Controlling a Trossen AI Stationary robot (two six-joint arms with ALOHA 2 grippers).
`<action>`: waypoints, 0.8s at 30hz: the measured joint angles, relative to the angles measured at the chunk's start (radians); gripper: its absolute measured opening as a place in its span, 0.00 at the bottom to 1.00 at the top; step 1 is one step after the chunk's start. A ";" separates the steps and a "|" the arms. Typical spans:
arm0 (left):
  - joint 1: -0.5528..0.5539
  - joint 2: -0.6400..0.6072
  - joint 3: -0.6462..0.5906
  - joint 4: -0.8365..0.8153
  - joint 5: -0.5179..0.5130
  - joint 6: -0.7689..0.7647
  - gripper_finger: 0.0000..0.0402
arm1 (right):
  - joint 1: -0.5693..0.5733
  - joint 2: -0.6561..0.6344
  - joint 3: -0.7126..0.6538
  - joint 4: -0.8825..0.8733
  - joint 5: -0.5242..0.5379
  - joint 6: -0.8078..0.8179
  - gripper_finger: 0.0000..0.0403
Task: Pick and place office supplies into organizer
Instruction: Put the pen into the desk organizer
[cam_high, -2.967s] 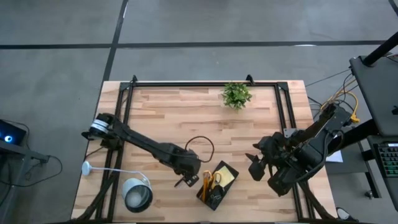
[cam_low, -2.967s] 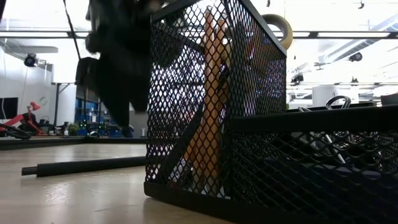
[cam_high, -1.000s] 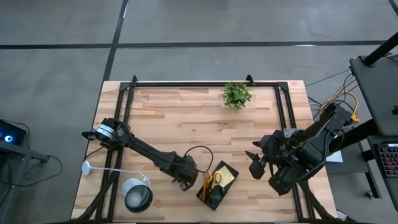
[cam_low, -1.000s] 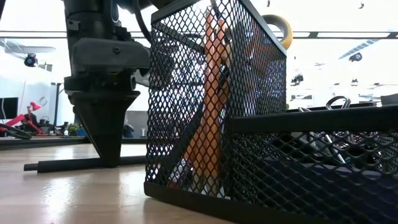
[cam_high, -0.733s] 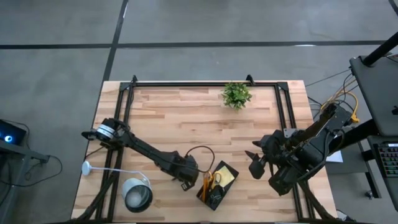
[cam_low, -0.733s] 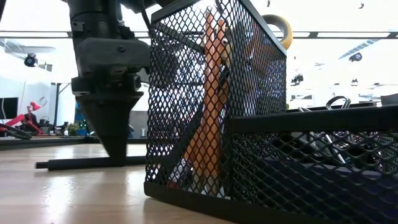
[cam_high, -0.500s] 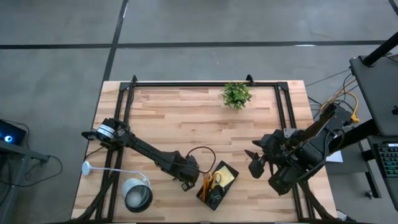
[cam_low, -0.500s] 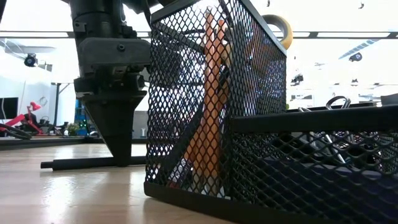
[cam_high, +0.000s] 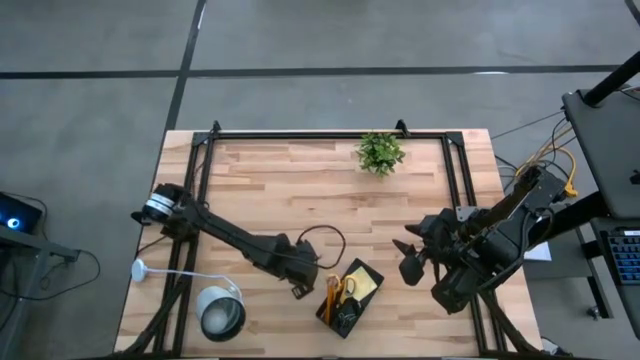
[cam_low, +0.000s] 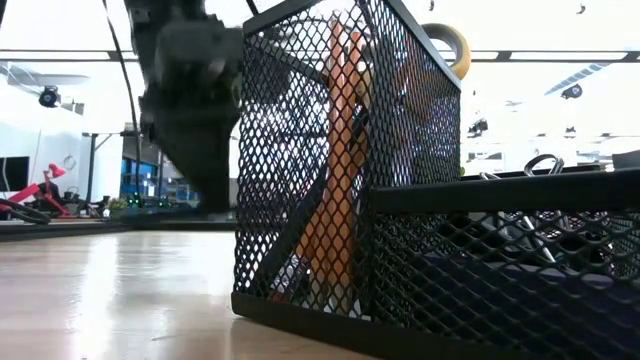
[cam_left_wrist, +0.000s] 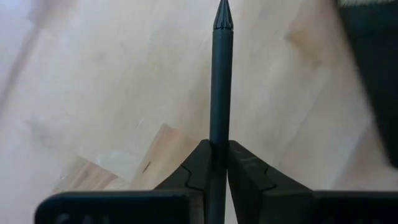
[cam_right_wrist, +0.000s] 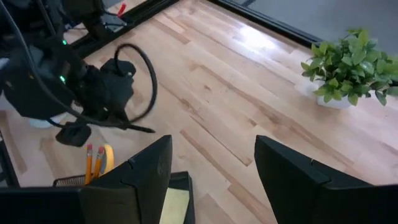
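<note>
Now left gripper (cam_left_wrist: 214, 163) clamped on black pen (cam_left_wrist: 219, 93), just beside organizer (cam_high: 349, 296). Carry over tall mesh cell, tilt pen upright, lower before release. Right gripper (cam_right_wrist: 211, 177) waits apart, fingers spread.

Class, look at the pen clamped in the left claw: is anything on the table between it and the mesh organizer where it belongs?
Nothing visible. The left claw grips the black pen just beside the organizer, with only bare wood between them.
</note>
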 joint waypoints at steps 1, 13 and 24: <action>0.003 -0.016 0.000 0.000 -0.005 -0.002 0.05 | 0.000 0.000 0.000 0.000 0.006 0.001 0.53; 0.055 -0.302 0.002 0.020 -0.188 -0.009 0.05 | 0.000 -0.003 0.000 0.036 0.144 0.111 0.53; 0.121 -0.498 0.002 0.349 -0.205 0.046 0.06 | -0.047 -0.084 0.000 0.489 0.214 -0.133 0.53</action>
